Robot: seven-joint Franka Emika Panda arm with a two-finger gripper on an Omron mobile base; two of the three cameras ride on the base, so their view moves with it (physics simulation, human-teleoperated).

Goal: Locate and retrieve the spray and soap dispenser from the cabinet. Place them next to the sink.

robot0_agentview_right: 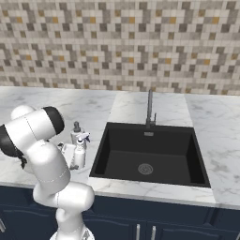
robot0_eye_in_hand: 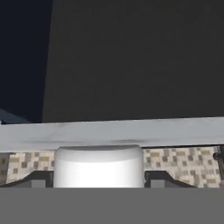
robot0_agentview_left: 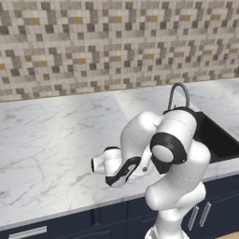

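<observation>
The claw [robot0_eye_in_hand: 99, 181] in the hand view has a white rounded body, the spray [robot0_eye_in_hand: 99, 166], between its two tips, pads at either side; real clamping can't be told. In the right base view the spray [robot0_agentview_right: 80, 152] stands upright beside the soap dispenser [robot0_agentview_right: 76, 133], on the counter [robot0_agentview_right: 154, 110] left of the sink [robot0_agentview_right: 149, 154]. Left base view: arm low over the counter

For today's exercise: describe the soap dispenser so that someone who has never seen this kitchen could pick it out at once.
Find the black sink set in the white marble counter. Two small bottles stand close together on the counter at its left edge. The soap dispenser is the grey one at the back with a dark pump head; the spray in front is white with a trigger nozzle.
</observation>
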